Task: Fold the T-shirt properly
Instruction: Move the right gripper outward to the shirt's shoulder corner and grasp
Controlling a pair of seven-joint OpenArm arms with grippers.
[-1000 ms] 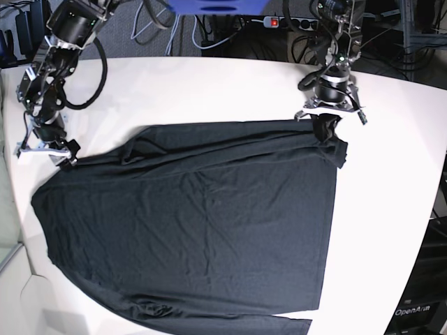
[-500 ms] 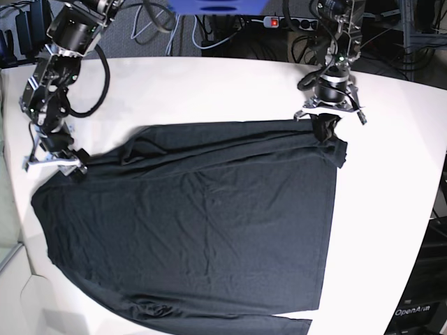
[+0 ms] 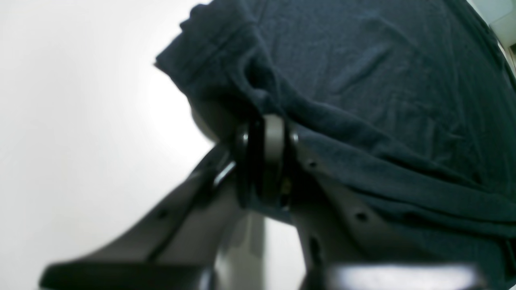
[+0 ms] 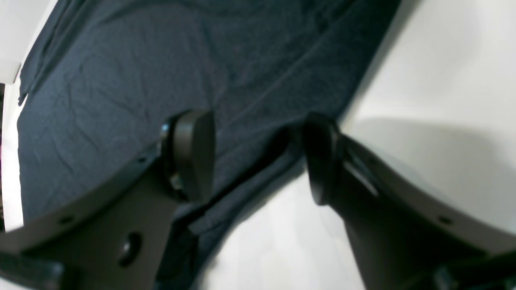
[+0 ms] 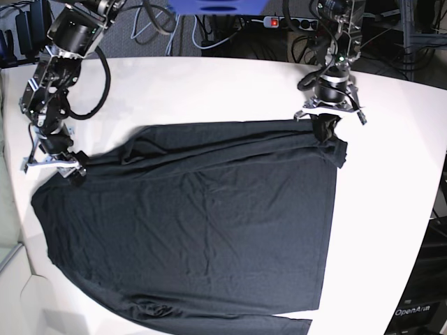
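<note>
On the white table, largest thing first:

Table (image 5: 209,91): a white top with a curved far edge; it carries the whole garment and both arms reach down over it.

T-shirt (image 5: 195,223): plain black, long-sleeved, spread nearly flat over the middle of the table and running down to its near edge. A band of folded fabric lies along its far edge. Light creases cross the body. In the base view its far right corner is bunched and lifted slightly, and its far left corner narrows toward the table's left rim.

Left gripper (image 5: 325,124): at the far right corner of the T-shirt in the base view, pointing down. In the left wrist view its fingers (image 3: 266,161) are pressed together with a fold of the black cloth pinched between them, and the fabric drapes away from the pinch.

Right gripper (image 5: 54,166): at the far left corner of the T-shirt in the base view, low over the table. In the right wrist view its two pads (image 4: 193,155) stand wide apart, one on either side of the shirt's edge, with nothing clamped between them.
</note>
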